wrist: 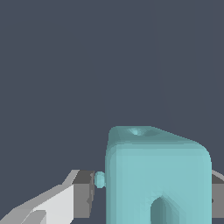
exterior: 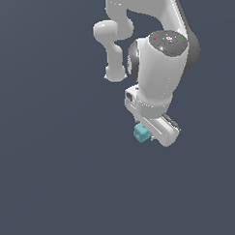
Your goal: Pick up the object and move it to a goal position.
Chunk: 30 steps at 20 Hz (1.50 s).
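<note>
The object (exterior: 140, 133), a small teal block, sits at centre-right of the exterior view, tucked under the white hand of the arm (exterior: 160, 64). The gripper (exterior: 148, 133) straddles it: in the wrist view the block (wrist: 157, 175) fills the space between the fingers (wrist: 83, 192). A narrow gap shows beside one pad, so firm contact cannot be confirmed. Judged: grasp closing or just seated.

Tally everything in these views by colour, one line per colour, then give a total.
Teal: 1, the object between the fingers of the gripper.
White and grey: 1, the robot arm with that gripper.
Total: 2
</note>
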Each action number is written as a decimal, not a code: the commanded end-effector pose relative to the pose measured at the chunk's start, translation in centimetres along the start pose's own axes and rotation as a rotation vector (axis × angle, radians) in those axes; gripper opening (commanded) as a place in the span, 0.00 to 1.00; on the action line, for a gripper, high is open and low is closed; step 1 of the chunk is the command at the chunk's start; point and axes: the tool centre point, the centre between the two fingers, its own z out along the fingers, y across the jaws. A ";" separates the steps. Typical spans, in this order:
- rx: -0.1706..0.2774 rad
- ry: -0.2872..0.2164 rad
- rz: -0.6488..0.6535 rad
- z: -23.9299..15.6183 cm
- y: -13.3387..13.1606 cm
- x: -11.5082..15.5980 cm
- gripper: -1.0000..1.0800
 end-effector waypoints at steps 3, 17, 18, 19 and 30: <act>-0.001 -0.001 0.000 -2.4 -1.5 0.8 0.00; -0.001 -0.002 -0.001 -7.4 -5.0 2.5 0.00; -0.001 -0.002 -0.001 -7.6 -5.1 2.6 0.00; -0.001 -0.002 -0.001 -7.8 -5.3 2.7 0.00; -0.001 -0.002 0.000 -8.6 -5.9 3.0 0.00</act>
